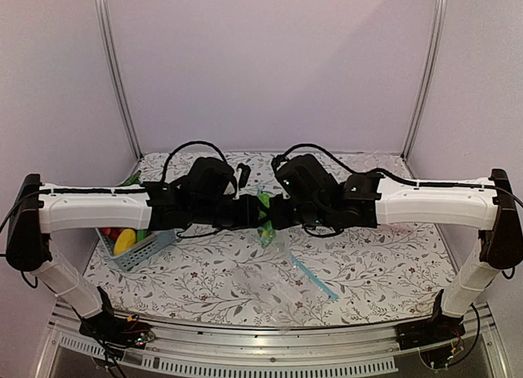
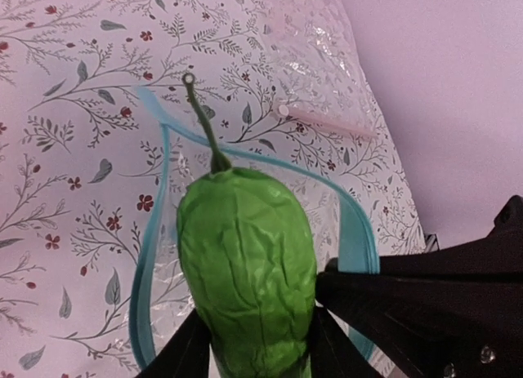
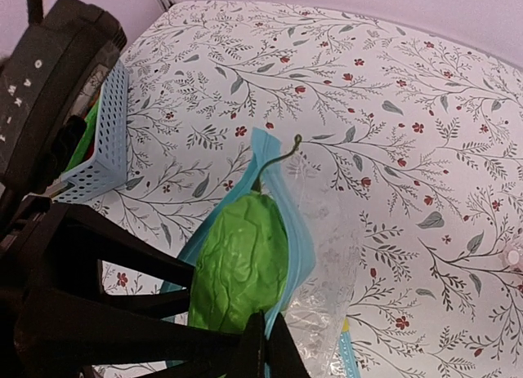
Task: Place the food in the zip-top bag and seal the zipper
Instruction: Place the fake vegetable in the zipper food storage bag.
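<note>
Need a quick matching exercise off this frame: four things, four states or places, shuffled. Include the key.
Things:
1 green food
2 zipper
3 basket
4 pink-strip bag

States:
A lying flat on the table, untouched
B between the fingers of the left claw
C open, a blue strip on either side of the food
D left side of the table, yellow piece inside

Pairs: 1-B, 2-C, 3-D, 4-A

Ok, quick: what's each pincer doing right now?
Left pincer: opening around the green food.
Right pincer: closed on the edge of the bag.
</note>
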